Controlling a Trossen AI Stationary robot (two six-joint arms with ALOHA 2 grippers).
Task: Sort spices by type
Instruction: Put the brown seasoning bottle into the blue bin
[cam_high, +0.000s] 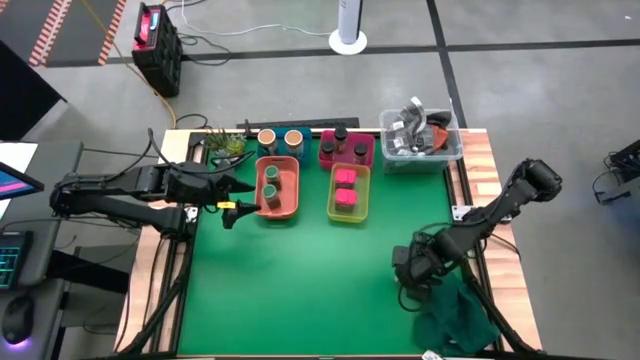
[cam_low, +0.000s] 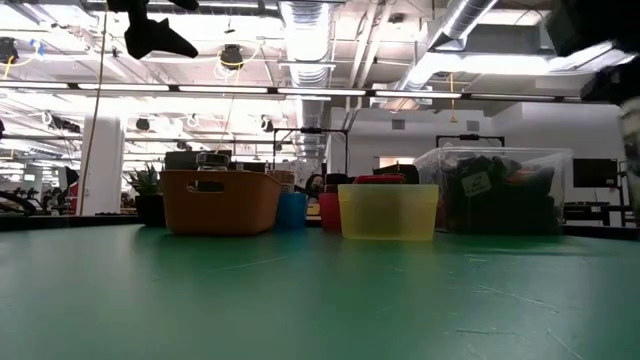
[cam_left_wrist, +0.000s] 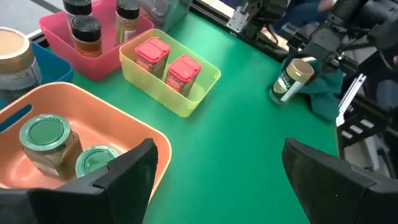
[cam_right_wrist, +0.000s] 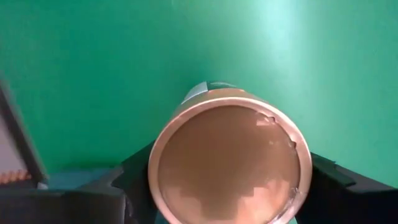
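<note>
Right tool (cam_high: 412, 272): I see it low over the counter (cam_high: 300, 290) near the right edge, fingers either side of a tan-topped jar (cam_left_wrist: 292, 78); whether they pinch it I cannot tell.
Teal cloth (cam_high: 455, 315): just beside that jar.
Left tool (cam_high: 232, 200): spread, empty, at the orange tray (cam_high: 295, 205).
Orange tray: two green-topped jars (cam_left_wrist: 46, 140).
Yellow tray (cam_high: 364, 195): two pink boxes (cam_high: 345, 190).
Pink tray (cam_high: 368, 158): black bottles (cam_high: 343, 142).
Clear box (cam_high: 450, 150): grey clutter, back right corner.
Path to trays: I see open green counter.

Green table (cam_high: 300, 290): coloured trays (cam_high: 349, 193), clear box (cam_high: 420, 148) at back; dark cloth (cam_high: 455, 318) front-right.
</note>
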